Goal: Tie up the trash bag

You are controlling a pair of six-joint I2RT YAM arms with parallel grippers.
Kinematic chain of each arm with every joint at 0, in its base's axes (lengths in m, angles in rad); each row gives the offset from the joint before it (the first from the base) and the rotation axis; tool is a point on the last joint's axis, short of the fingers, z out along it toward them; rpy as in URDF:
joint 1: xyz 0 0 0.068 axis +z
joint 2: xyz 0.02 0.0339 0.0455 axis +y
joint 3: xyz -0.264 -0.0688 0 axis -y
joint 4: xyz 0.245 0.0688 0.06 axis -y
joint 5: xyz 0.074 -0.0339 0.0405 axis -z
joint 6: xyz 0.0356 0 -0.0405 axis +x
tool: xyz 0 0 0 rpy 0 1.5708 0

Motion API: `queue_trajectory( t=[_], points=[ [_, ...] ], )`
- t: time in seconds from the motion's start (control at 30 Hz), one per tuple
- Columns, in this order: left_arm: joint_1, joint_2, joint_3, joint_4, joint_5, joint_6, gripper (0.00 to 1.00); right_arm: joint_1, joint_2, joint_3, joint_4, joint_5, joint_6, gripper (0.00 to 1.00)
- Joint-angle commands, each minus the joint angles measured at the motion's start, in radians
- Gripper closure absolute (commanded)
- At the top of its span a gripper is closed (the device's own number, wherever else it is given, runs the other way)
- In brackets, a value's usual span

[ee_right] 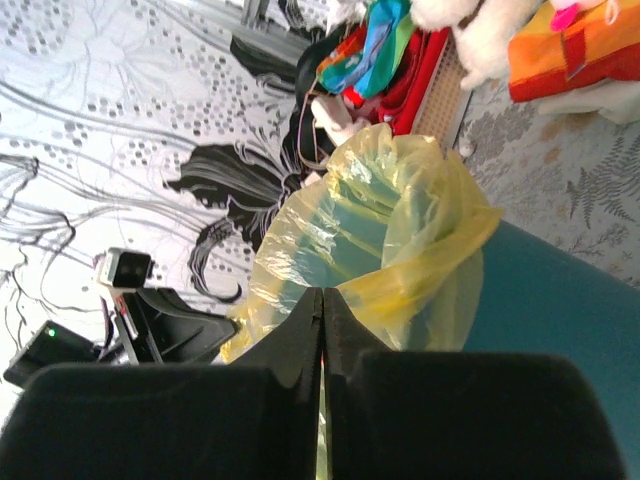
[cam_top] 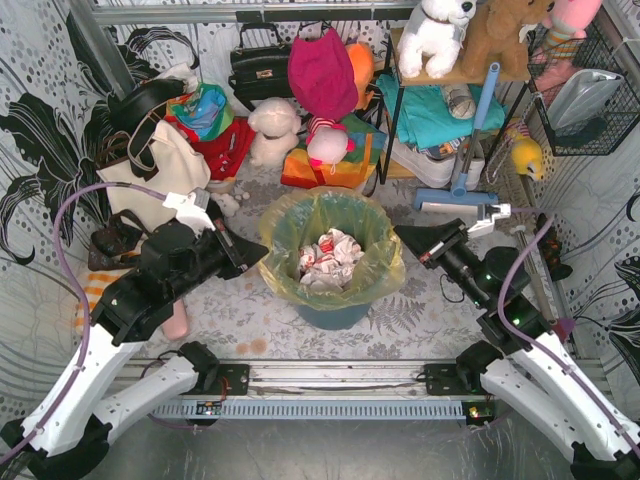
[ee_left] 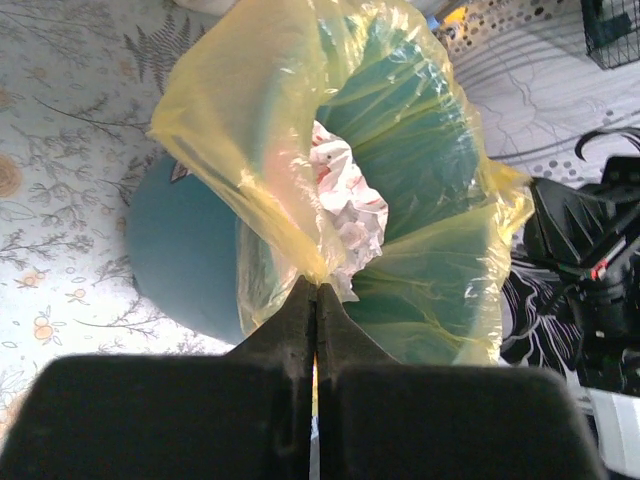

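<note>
The trash bag (cam_top: 300, 215) is thin yellow-green plastic lining a round teal bin (cam_top: 335, 315) at the table's middle, its rim folded out over the bin's edge. Crumpled white-and-red paper (cam_top: 328, 258) lies inside. My left gripper (cam_top: 262, 250) is at the bag's left rim; in the left wrist view it (ee_left: 316, 285) is shut, pinching a fold of the bag (ee_left: 250, 120). My right gripper (cam_top: 400, 233) is at the bag's right rim; in the right wrist view it (ee_right: 321, 292) is shut on the bag's edge (ee_right: 440, 210).
Handbags (cam_top: 262, 68), soft toys (cam_top: 272, 130) and cloth crowd the back of the table. A shelf with folded cloth (cam_top: 430, 115) and a blue-handled tool (cam_top: 470, 160) stand at the back right, beside a wire basket (cam_top: 590, 95). A metal rail (cam_top: 330, 378) runs along the near edge.
</note>
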Motion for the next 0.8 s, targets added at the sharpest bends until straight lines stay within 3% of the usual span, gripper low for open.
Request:
queue_trajectory(
  t=[0.0, 0.33, 0.77],
  points=[
    [0.004, 0.017, 0.024, 0.082, 0.12, 0.021, 1.0, 0.004, 0.1, 0.076, 0.092, -0.153, -0.068, 1.0],
    [0.004, 0.12, 0.019, 0.262, 0.306, 0.014, 1.0, 0.015, 0.314, 0.181, 0.177, -0.326, -0.106, 1.0],
    [0.004, 0.247, 0.11, 0.36, 0.32, 0.04, 1.0, 0.08, 0.425, 0.281, 0.275, -0.347, -0.119, 1.0]
  ],
)
